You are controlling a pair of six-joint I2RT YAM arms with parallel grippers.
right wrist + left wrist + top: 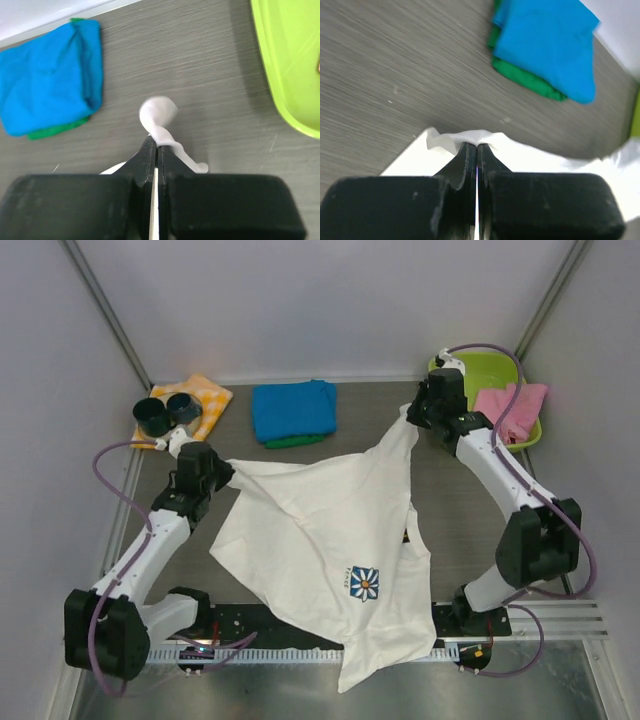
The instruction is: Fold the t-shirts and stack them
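The large white t-shirt (320,530) with a blue daisy print hangs stretched between both grippers, its lower end draped over the table's near edge. My left gripper (226,472) is shut on its left corner (470,136). My right gripper (412,412) is shut on its right corner (159,116). A folded turquoise-blue t-shirt (293,410) lies on a folded green t-shirt (292,441) at the back centre. Both also show in the left wrist view, blue (547,40) over green (527,80), and in the right wrist view, blue (47,77) over green (55,129).
An orange-and-white checked cloth (205,405) with two dark cups (165,412) lies at the back left. A lime green basket (480,375) holding pink cloth (510,400) stands at the back right; its rim shows in the right wrist view (287,65).
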